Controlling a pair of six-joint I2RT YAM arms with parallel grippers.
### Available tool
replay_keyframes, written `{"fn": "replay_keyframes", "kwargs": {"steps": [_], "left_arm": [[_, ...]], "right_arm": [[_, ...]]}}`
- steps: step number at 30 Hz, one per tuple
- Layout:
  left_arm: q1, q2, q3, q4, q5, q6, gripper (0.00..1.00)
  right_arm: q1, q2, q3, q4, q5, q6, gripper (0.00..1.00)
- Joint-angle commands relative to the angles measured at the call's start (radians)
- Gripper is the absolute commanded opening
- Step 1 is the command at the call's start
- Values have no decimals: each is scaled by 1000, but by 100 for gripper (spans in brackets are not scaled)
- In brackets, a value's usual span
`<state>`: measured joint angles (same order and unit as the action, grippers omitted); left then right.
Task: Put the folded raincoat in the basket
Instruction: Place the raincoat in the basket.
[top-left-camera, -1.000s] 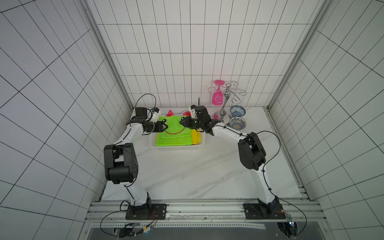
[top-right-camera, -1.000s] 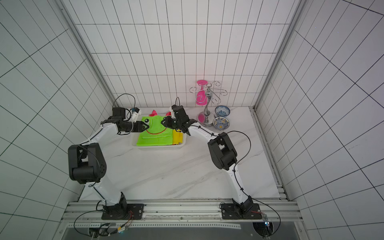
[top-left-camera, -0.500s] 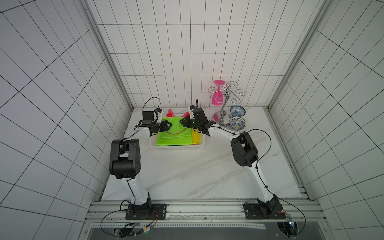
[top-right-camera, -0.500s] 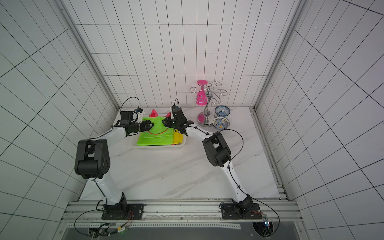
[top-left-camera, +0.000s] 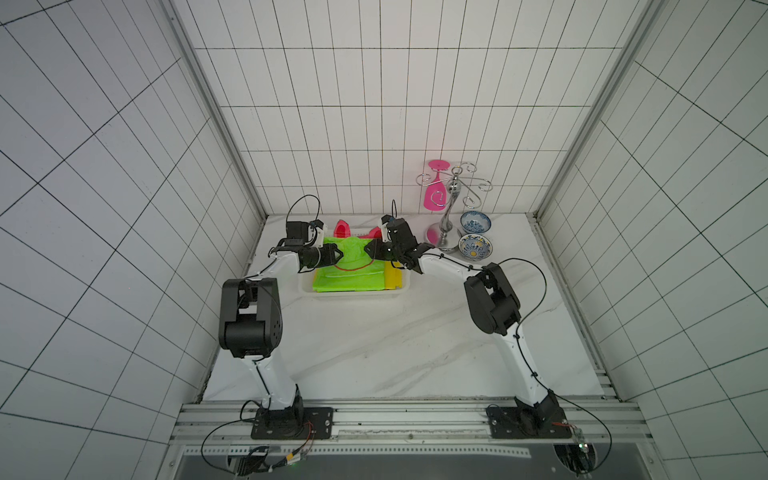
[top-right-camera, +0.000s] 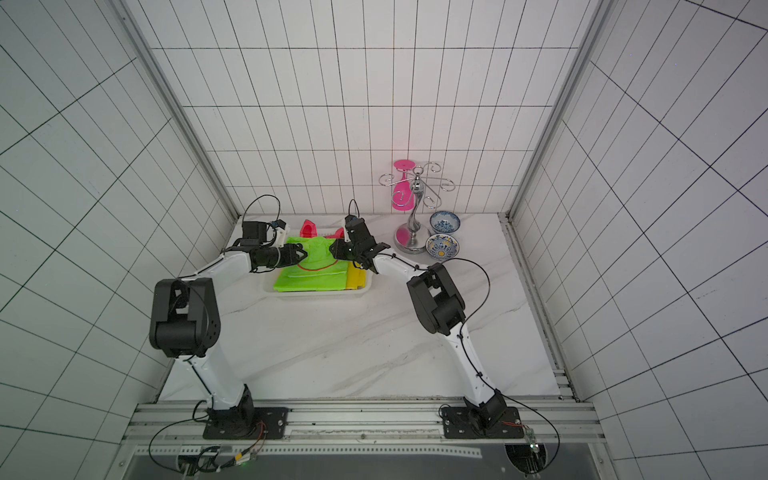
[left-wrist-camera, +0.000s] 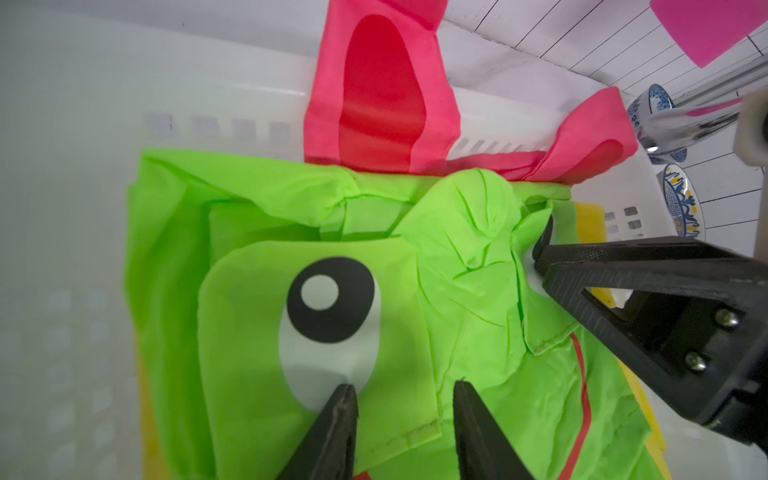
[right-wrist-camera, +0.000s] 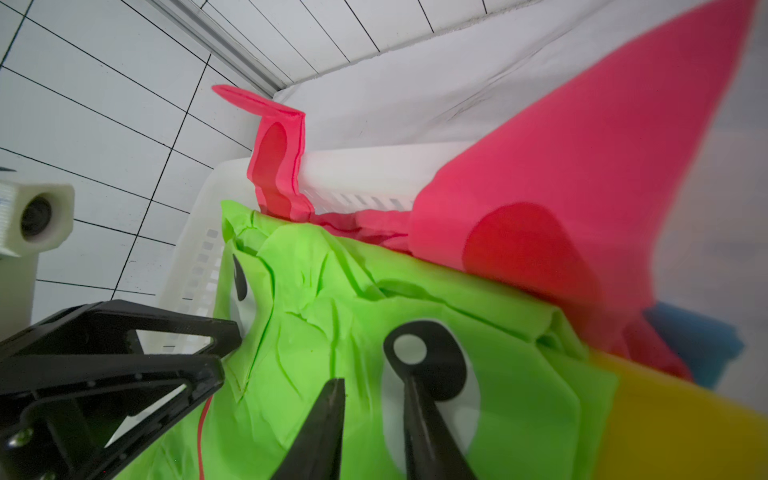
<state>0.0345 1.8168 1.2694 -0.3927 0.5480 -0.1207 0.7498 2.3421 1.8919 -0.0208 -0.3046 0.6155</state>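
Robot lab test cell dressed as a home. White square-tiled walls (top-left-camera: 374, 104) on three sides, joined by aluminium corner posts (top-left-camera: 217, 108). White marble-look tabletop (top-left-camera: 395, 345). Left arm (top-left-camera: 249, 316) and right arm (top-left-camera: 492, 303) bolted to a slotted aluminium rail (top-left-camera: 415, 415), cables loose. Household items at back: chrome wire glass rack (top-left-camera: 451, 208), blue-patterned ceramic bowl (top-left-camera: 475, 246).
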Motion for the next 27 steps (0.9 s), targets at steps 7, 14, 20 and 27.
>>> {"fn": "replay_keyframes", "kwargs": {"steps": [7, 14, 20, 27], "left_arm": [[-5, -170, -45, -174, 131, 98, 42], [-10, -197, -159, -198, 112, 182, 37], [-32, -165, -191, -199, 12, 190, 36], [-32, -121, -183, -241, -9, 187, 36]], "right_arm": [[25, -244, -137, -127, -221, -3, 30], [70, -281, -309, -75, -238, 29, 29], [68, -219, -300, -183, -137, -8, 25], [65, -168, -305, -230, -109, 4, 24]]}}
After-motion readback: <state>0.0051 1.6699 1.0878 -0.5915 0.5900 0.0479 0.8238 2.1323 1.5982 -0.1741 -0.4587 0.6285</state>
